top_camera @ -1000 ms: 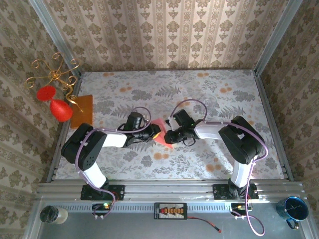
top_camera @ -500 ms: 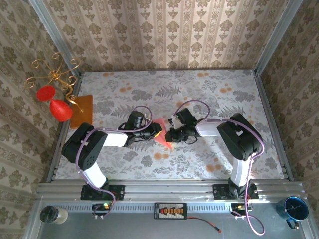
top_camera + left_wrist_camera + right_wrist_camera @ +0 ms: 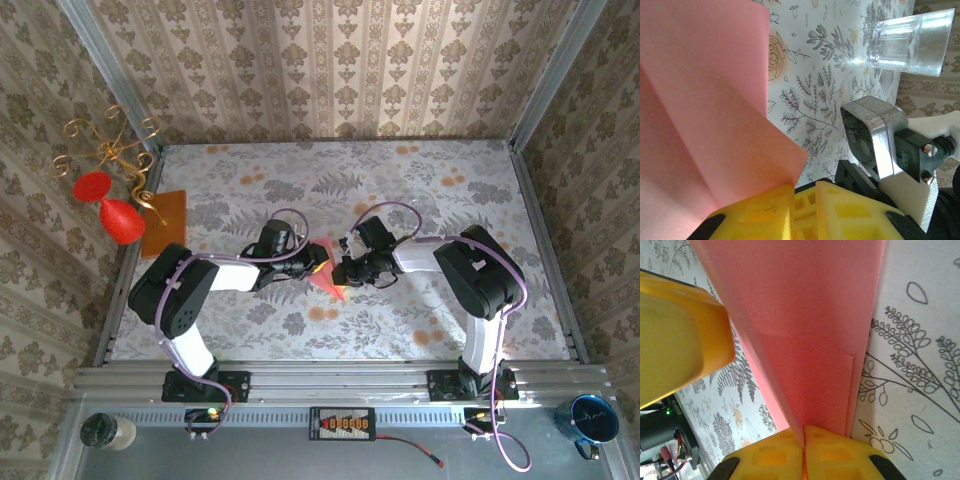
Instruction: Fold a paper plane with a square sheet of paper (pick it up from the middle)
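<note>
One pink paper, creased into folds, sits near the ctr of the table, held btwn the two grippers. Its lower end narrows to a point aimed toward the near edge. In the right wrist view its layers run down side by side & vanish into the seam btwn the yellow fingertips. R gripper is clamped tight on it, no gap to see.

L gripper meets the paper from the other side. In the left wrist view a folded corner drops right onto its yellow fingers, which stand almost together w/ only a thin slit. It looks to be pinching the paper's edge too, though the exact contact is hard to make out there. The two grippers are just beside each other, w/ the paper btwn them. The L one's yellow finger shows at the left of the right wrist view, close to the sheet.

Both arms bend inward from their bases over a table covered in a grey leaf-print cloth. Well apart, at the table's left edge, lies an orange sheet, next to a gold wire stand w/ two red glass-shaped things. A clear ribbed glass appears on the table in the left wrist view. Off the table, a blue cup sits at near right.
</note>
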Controlling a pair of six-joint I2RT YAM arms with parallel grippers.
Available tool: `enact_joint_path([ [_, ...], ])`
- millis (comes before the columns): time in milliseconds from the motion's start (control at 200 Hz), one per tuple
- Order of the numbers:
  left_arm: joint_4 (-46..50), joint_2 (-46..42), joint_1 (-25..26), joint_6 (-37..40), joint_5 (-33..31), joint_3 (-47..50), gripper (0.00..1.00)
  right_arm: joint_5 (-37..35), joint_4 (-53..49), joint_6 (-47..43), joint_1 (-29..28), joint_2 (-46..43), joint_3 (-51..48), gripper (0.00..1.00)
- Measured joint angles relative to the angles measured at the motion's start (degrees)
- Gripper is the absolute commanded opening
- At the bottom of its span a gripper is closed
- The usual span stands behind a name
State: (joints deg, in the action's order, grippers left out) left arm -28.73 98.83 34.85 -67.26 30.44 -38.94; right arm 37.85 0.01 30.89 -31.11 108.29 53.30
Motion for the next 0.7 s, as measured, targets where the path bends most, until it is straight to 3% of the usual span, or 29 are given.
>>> enact_joint_path([
  [335, 2.6, 2.4, 0.0, 1.0, 0.3, -2.7, 0.17, 0.1, -1.0, -0.6, 0.2, -1.2, 0.0, 0.22],
  [700, 5.6, 2.6, 0.0, 2.4, 0.4, -5.1, 0.16, -1.5, -4.2, -2.8, 0.2, -3.6, -0.4, 0.28],
])
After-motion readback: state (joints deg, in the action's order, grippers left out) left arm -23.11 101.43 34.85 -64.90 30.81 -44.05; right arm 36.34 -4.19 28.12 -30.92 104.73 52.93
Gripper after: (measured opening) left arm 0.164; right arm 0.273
